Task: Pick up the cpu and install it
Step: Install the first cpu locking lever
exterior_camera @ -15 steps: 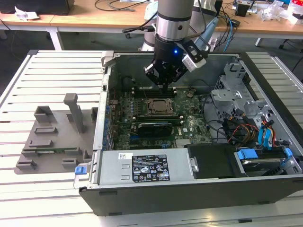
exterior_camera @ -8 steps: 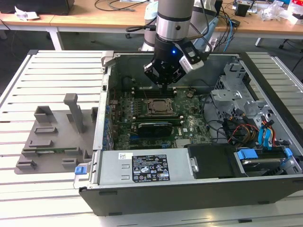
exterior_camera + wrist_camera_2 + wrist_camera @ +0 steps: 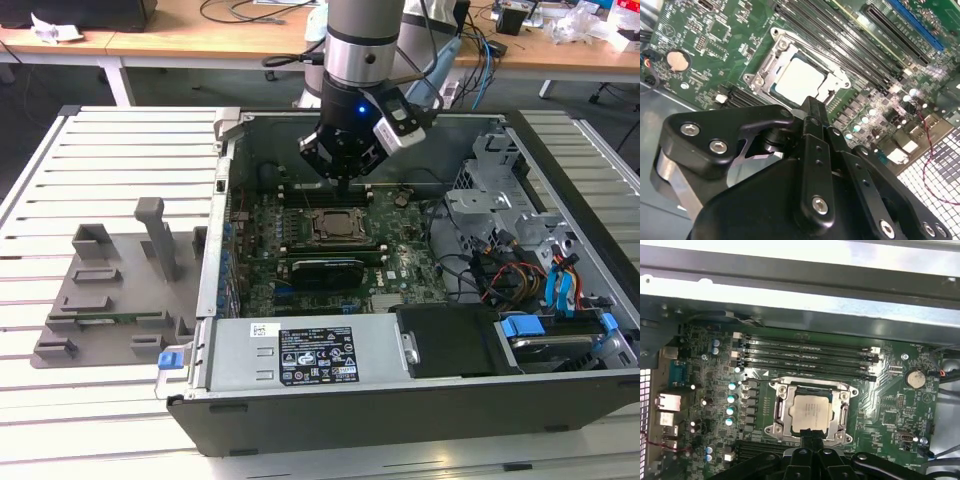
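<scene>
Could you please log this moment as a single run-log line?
cpu: seated in socket | gripper: above it, shut, empty | case: open

The small, flat, square cpu with a pale silver-grey metal top (image 3: 811,413) (image 3: 798,82) (image 3: 331,224) lay level inside the metal-framed socket on the green motherboard, seated squarely, its top face bare.

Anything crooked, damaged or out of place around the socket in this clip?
Nothing stands out. The cpu lies flat and square inside the socket frame on the motherboard, edges parallel to it in both wrist views. The gripper hangs just above the socket, holding nothing. No loose parts or damage show on the board.
</scene>
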